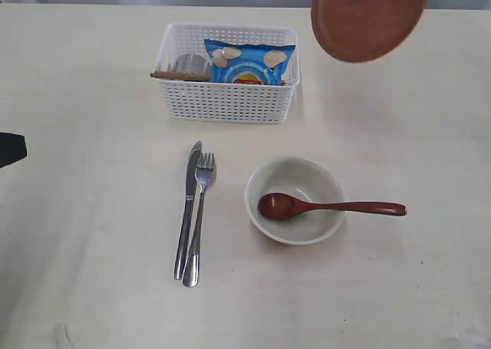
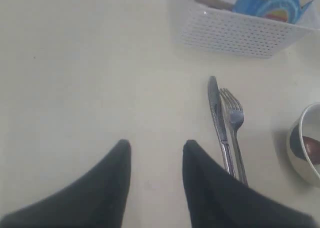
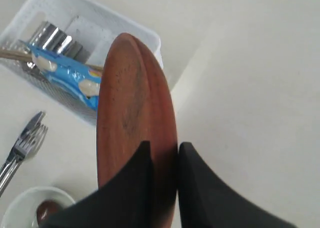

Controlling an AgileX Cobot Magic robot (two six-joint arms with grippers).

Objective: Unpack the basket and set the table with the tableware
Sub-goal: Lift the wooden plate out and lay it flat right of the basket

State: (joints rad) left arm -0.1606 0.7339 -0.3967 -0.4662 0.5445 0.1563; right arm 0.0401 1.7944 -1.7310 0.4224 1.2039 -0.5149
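Observation:
My right gripper (image 3: 164, 147) is shut on the rim of the round brown plate (image 1: 368, 18) (image 3: 132, 118), which hangs high over the table to the right of the white basket (image 1: 229, 100) (image 3: 145, 35). The gripper itself is out of the exterior view. The basket holds a steel cup (image 1: 189, 64) (image 3: 49, 36), chopsticks (image 1: 180, 76) and a blue chip bag (image 1: 247, 63). On the table (image 1: 92, 134) lie the knife (image 1: 187, 207) (image 2: 218, 120) and fork (image 1: 199, 215) (image 2: 234, 130), and the pale bowl (image 1: 295, 201) with the wooden spoon (image 1: 330, 207) in it. My left gripper (image 2: 154, 147) is open over bare table, left of the knife.
A dark part of the left arm (image 1: 11, 148) shows at the left edge of the exterior view. The blue chip bag (image 3: 70, 80) leans against the basket's front wall. A small pale scrap (image 1: 61, 335) lies near the front left.

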